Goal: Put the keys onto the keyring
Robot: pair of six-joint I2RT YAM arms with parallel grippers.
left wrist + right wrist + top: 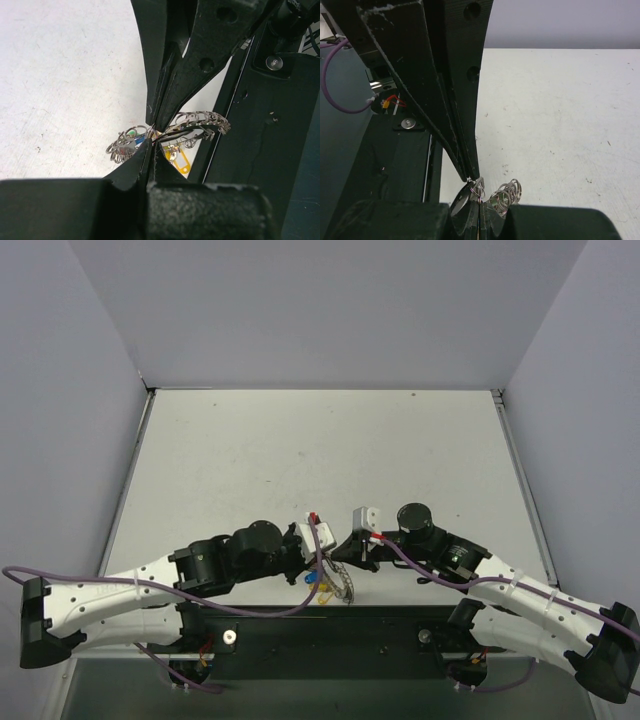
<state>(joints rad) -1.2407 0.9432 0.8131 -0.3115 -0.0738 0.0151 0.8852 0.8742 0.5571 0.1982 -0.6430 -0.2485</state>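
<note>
Now both pincers meet at the keyring (200,120), close to the near edge of the counter (320,460). This looks like the step where a tiny key has to slide onto the ring. To do it well, one pincer should hold the ring very still while the other moves slowly and only a little. A hard pull could make the thin ring slip out. A dropped key could fall off the edge, so it would be better to work a bit further in.

The left pincer (152,137) is shut tight. Its tips meet right where the ring and the keys (134,139) bunch up, and I cannot tell which one it nips. A yellow key (181,159) hangs just under the ring. The right pincer (472,179) is shut tight too, and the ring hangs from its tips.
</note>
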